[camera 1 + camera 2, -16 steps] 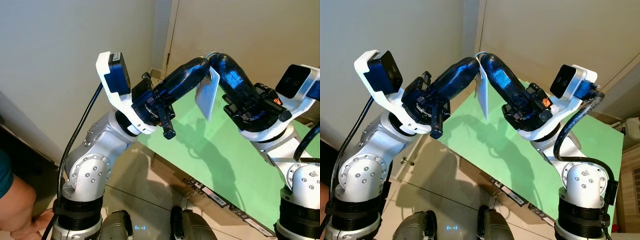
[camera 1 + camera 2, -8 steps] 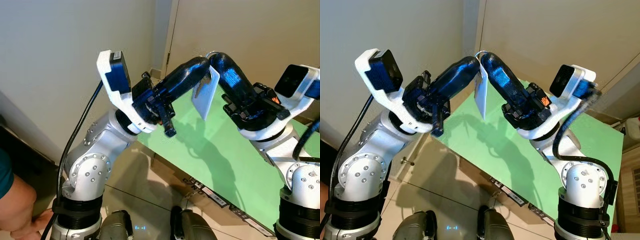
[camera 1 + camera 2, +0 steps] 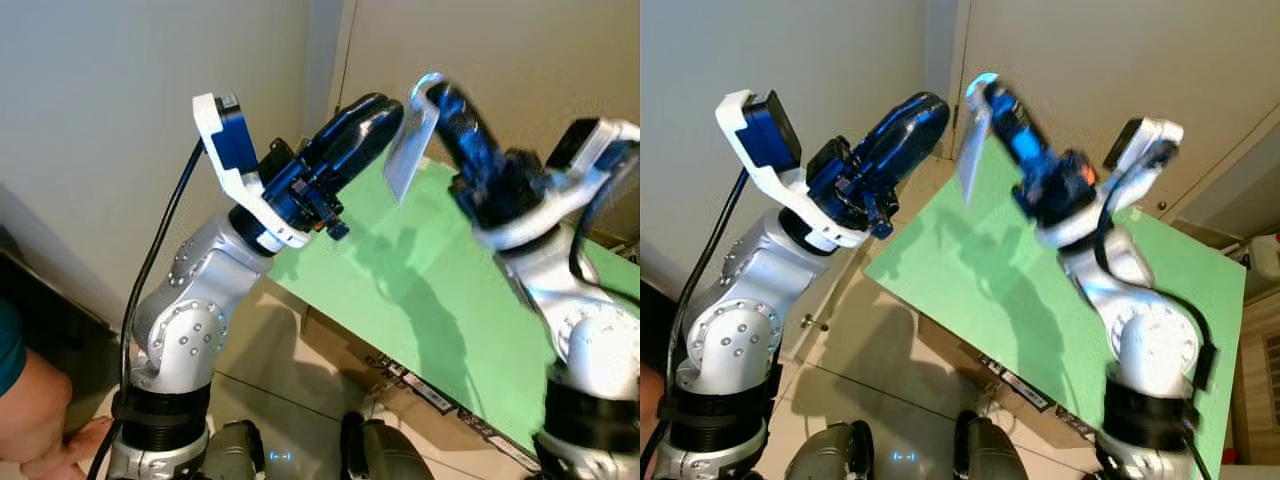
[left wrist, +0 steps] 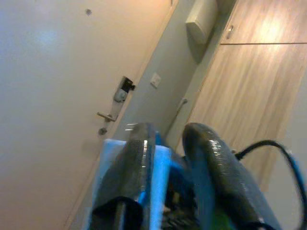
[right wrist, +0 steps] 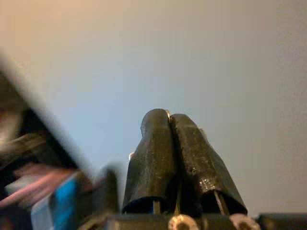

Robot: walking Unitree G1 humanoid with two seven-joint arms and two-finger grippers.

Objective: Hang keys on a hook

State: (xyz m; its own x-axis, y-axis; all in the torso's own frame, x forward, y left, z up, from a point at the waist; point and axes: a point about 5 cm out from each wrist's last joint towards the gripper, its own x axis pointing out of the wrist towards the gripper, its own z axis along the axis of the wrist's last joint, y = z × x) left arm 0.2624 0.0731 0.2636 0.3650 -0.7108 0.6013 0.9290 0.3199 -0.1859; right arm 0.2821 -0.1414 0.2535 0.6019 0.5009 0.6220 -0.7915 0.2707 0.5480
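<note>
- Pale grey key tag [image 3: 404,145] on its ring hangs from the raised right gripper [image 3: 432,88], fingers pressed together on the ring.
- Left gripper [image 3: 385,105], just beside the tag, fingers slightly apart, holding nothing.
- Green surface [image 3: 440,300] lies below both.

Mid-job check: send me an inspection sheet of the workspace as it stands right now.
Surface: green board, below both raised arms.
Job's things: white key tag, hanging from the right pincer.
Clutter: labelled cardboard box under the board.
Pincers: right raised, shut on the tag's ring; left pincer beside it, open, empty.
Cables: black cable along the left arm.
Surroundings: door with lever handle; person's leg at robot's left.
</note>
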